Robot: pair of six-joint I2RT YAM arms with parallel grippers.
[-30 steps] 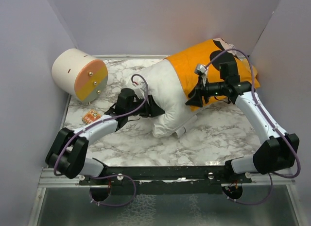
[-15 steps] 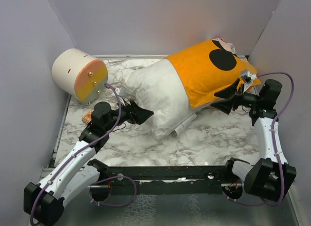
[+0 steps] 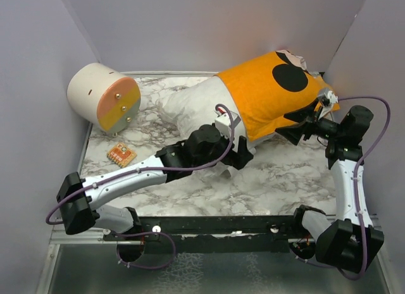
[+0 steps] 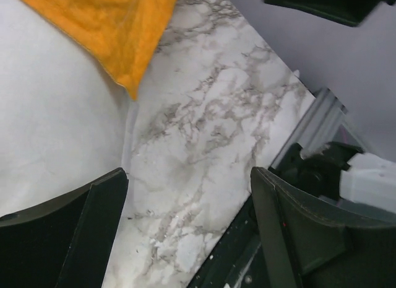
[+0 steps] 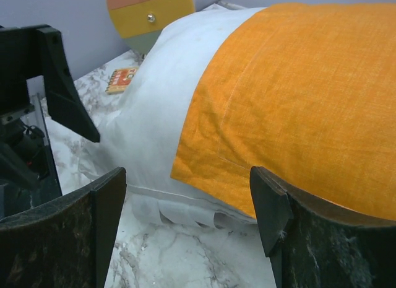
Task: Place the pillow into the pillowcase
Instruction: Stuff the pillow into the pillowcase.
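- Both hold nothing: my left gripper (image 4: 189, 173) stands wide at the pillow's near edge, just beside the orange hem corner. My right gripper (image 5: 185, 171) is equally wide, facing the pillow's cased near side.
- The pillow (image 3: 190, 110) lies on the counter (image 3: 285, 174), roughly half inside the pillowcase (image 3: 266, 95); the white half is bare outside the mouth.
- Risk: I pinch hem and pillow together, so the case drags the pillow instead of sliding over it.
- Risk: nothing pins the pillow (neither gripper touches it), so a hem pull may shift the whole bundle.
- Risk: the thin hem slips my fingers and bunches at the pillow's middle.
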